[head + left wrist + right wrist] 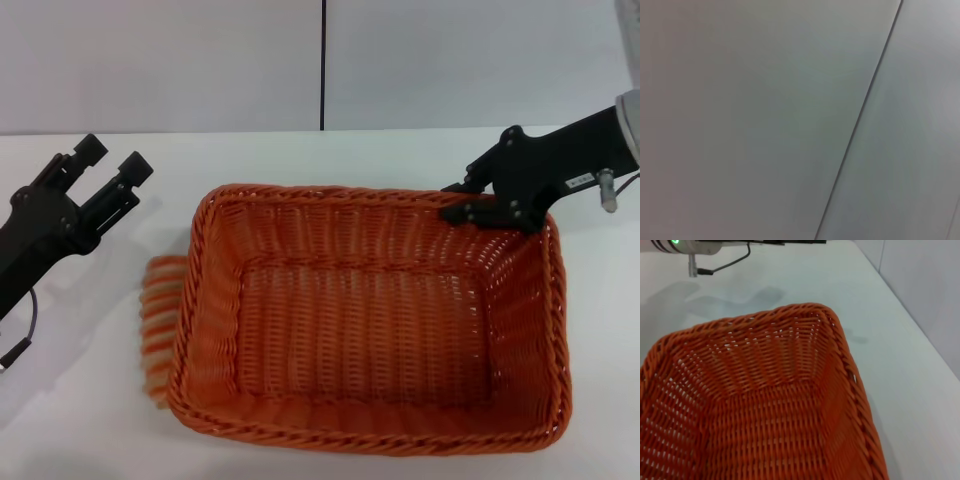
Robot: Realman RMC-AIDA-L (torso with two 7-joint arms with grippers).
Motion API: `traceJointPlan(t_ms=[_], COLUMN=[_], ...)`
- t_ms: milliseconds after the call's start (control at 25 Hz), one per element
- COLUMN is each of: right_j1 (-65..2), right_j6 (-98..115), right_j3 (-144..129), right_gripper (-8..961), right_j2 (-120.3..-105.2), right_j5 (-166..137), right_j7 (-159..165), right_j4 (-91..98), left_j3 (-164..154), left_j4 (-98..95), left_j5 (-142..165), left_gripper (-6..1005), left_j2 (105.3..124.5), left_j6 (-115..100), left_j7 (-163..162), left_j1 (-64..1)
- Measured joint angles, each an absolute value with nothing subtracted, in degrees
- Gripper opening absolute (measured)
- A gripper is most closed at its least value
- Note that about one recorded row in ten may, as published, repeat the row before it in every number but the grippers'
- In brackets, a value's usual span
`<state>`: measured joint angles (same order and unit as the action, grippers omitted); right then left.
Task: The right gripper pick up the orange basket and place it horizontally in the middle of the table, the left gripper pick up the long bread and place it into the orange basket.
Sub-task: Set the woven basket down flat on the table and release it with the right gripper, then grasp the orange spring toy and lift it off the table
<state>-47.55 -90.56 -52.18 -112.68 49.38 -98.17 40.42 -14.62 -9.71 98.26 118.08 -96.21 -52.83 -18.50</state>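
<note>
Right gripper (468, 200) fingers apparently pinch orange basket (370, 320) rim.

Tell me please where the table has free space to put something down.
Bare table lies between the orange basket and the wall, and left of the basket under the left claw. Crowded: the long bread against the basket's left side, and the right claw at its far right rim.

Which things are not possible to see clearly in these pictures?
- Long bread: head view, mostly hidden behind the orange basket wall.
- Right gripper: head view, fingertips at the basket's far rim; grip unclear.
- Left wrist view: only grey wall.
- Left gripper: raised over the table, prongs apart.
</note>
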Motion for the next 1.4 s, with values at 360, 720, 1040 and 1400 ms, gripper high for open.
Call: traceJointPlan(t_ms=[360,720,1040,1400], right_j1=[-47.0,-37.3,-23.7,-17.0], right_j6=[-87.1,-87.5,-87.2,-88.2], right_j3=[-51.0,-36.1,-24.1,-17.7], right_gripper=[325,497,497,497], right_j2=[-113.62,-113.36,-114.54,-115.19], right_j5=[49.7,68.0,88.1,90.8], right_j7=[-98.5,-104.6,-109.1,-112.2], right_j4=[40.9,42.6,36.6,29.4], left_j3=[-15.0,-13.0,-12.7,-16.8], left_j4=[-9.8,-10.3,-13.4,-21.2], left_j5=[98.3,97.7,98.0,98.2], left_gripper=[811,811,811,811], left_j2=[118.03,117.99,117.82,117.53], left_j6=[-95.9,-95.5,-90.9,-89.7], left_j7=[-52.8,-55.0,-57.7,-65.4], left_j1=[-19.0,-18.8,-19.1,-18.7])
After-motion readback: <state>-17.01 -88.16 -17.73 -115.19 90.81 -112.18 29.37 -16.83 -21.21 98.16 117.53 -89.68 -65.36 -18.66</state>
